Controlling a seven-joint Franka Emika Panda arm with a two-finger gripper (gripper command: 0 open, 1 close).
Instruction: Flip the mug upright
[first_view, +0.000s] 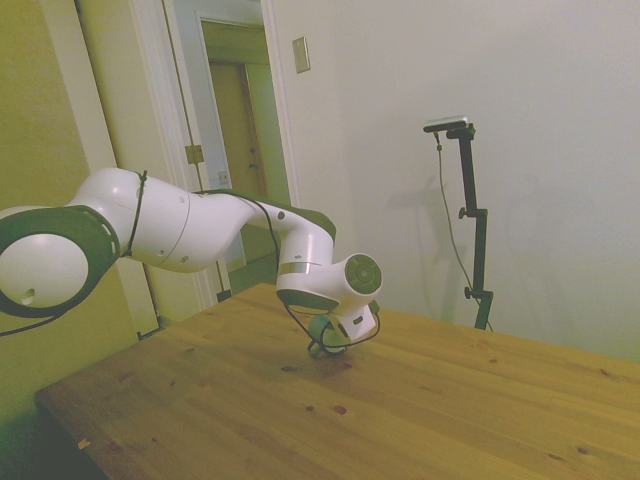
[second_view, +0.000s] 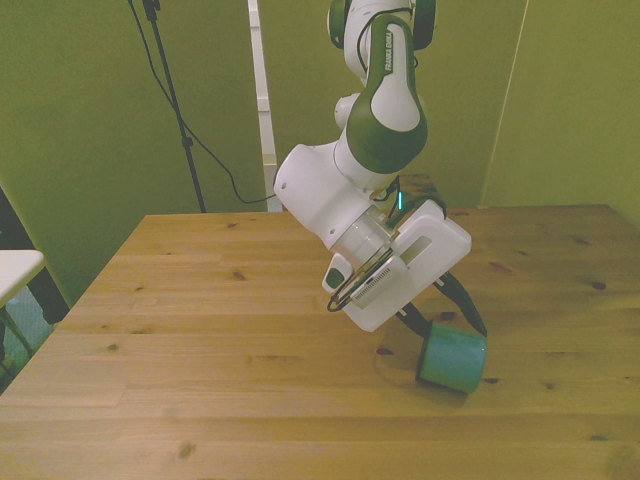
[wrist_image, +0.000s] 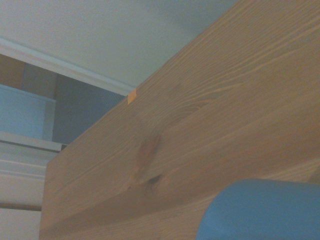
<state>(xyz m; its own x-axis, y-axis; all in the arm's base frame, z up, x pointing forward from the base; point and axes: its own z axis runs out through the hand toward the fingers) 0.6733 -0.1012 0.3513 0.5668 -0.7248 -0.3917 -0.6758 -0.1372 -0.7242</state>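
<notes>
Looking side-on: you see the mug (first_view: 320, 330) low on the bench (first_view: 420, 410), mostly hidden by the wrist.
Front: mug (second_view: 452, 359) lying on its side on the bench (second_view: 200, 300); jaws (second_view: 440, 322) closed on its upper side.
Wrist: mug's (wrist_image: 260, 212) wall above bench (wrist_image: 210, 115) grain.

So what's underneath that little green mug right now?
Only the wooden table: the mug lies on its side on it. The hand covers its top, so its opening and inside are hidden.
</notes>
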